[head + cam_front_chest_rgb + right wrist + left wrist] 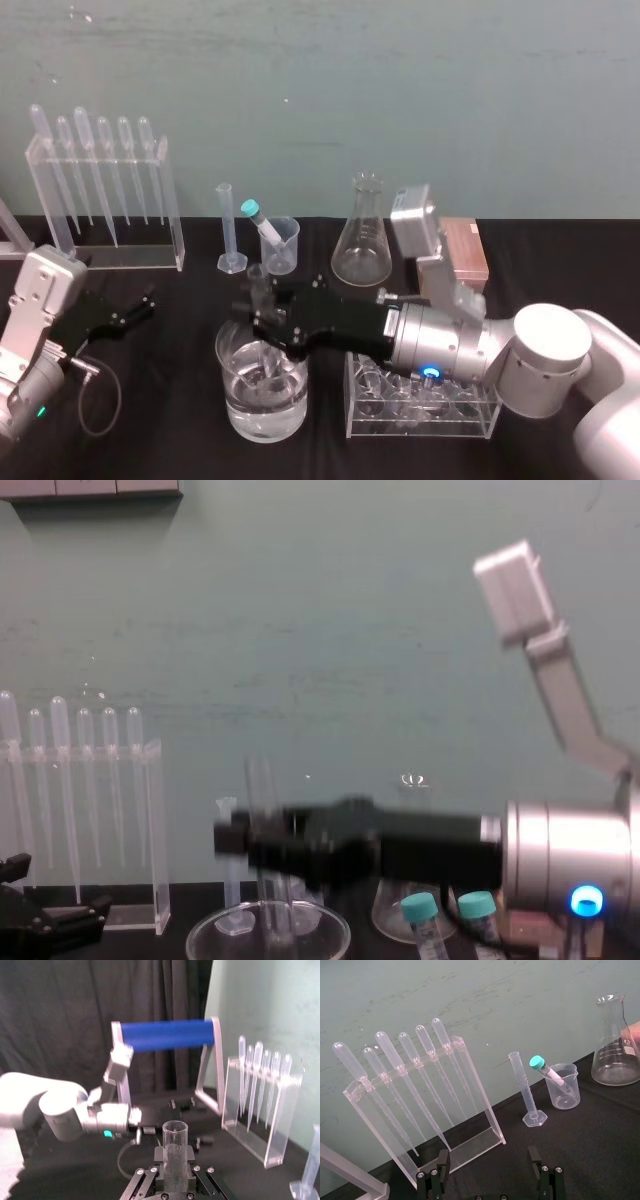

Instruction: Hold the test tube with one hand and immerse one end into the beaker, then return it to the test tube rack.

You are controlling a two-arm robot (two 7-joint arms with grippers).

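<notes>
Near edge of tabletop (170, 400), 6 o'clock: wide clear beaker (232, 405). Test tube rack (420, 420) at wide beaker's 3 o'clock. My right fingers (262, 318) over wide beaker, clamped on test tube (175, 1147); tube near upright, lower end down inside wide beaker. My left fingers (135, 310) spread, empty, at wide beaker's 9 o'clock. Farther, 12 o'clock: beaker (284, 250) holding teal-capped tube (262, 222); conical flask (362, 245) at beaker's 3 o'clock.

Pipette rack (105, 200), measuring cylinder (229, 230), conical flask (363, 235) stand upright.
</notes>
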